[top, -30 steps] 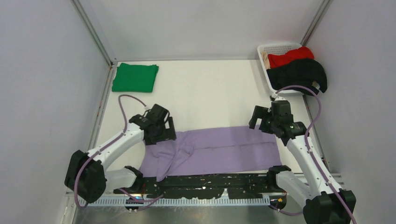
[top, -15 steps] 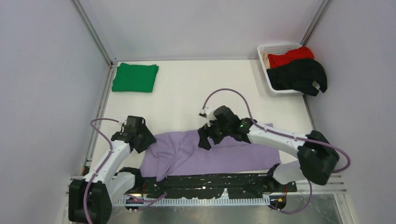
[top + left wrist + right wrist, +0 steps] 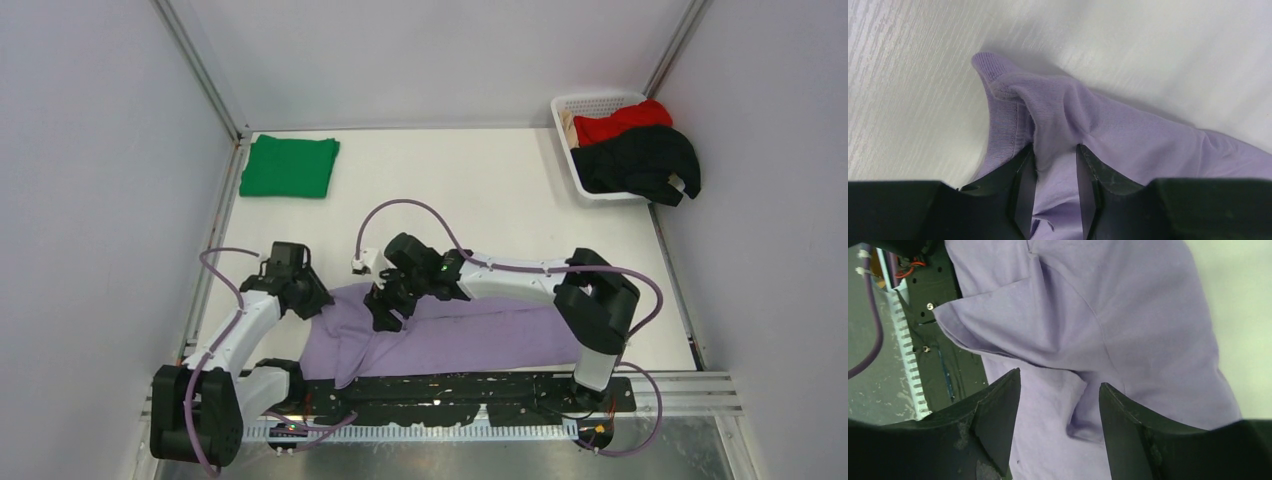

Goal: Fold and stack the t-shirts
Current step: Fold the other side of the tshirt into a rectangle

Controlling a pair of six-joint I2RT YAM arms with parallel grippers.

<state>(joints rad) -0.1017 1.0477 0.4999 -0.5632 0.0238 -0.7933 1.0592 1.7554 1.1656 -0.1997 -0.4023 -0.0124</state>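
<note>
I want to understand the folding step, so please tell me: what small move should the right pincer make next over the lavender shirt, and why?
Probably lower and close on the sleeve. The right pincer stands open over the lavender t-shirt, with that sleeve lying folded under it, while the left pincer has a ridge of the shirt's edge between its fingers.

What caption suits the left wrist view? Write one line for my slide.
Left claw straddles a raised fold of the lavender t-shirt on the white table.
</note>
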